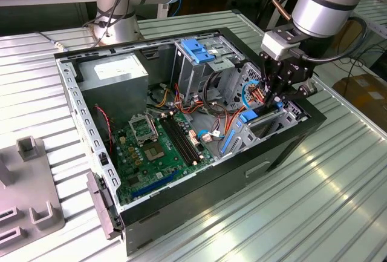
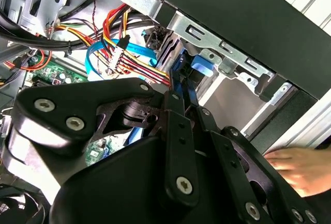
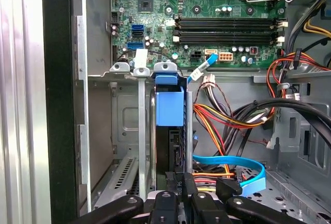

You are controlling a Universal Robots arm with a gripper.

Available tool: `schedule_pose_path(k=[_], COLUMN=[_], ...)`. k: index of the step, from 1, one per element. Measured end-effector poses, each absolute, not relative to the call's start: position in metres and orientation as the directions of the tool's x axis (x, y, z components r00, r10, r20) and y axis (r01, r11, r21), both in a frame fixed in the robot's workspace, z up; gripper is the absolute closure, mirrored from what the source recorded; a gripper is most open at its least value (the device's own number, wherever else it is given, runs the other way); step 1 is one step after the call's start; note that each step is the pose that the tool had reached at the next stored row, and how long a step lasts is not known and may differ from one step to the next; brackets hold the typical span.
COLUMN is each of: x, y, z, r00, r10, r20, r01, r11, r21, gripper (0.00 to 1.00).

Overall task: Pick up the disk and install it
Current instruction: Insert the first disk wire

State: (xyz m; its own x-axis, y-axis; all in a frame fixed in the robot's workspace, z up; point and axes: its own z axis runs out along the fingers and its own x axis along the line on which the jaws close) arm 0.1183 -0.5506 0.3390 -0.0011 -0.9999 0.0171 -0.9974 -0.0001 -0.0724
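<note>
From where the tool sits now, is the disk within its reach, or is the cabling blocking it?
Probably yes: the tool is already at the end of the disk, which stands on edge in its bay. The blue cable and the wire bundle lie beside it, not across.

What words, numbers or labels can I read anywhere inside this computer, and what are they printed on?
Nothing here can be read as text.
Power supply box, white label: print too blurred to read.
Motherboard, white markings: too small to read.
Cable tag, blue and white: too small to read.
The disk, blue bracket: no print shows on it.
</note>
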Motion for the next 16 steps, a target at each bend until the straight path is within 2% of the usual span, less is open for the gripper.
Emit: schedule_pose_path(k=[8,9,16], x=[0.118,0.118,0.118], y=[-0.551,-0.551,-0.551], z=[0.34,0.341,0.354], r00=[-0.001,-0.001,-0.001], r10=[-1.0,-1.0,-1.0], r20=[0.017,0.017,0.017], r01=[-0.997,-0.997,-0.997], r11=[0.0,0.0,0.0], r21=[-0.072,-0.072,-0.073], gripper=[0.82,0.76,0.76])
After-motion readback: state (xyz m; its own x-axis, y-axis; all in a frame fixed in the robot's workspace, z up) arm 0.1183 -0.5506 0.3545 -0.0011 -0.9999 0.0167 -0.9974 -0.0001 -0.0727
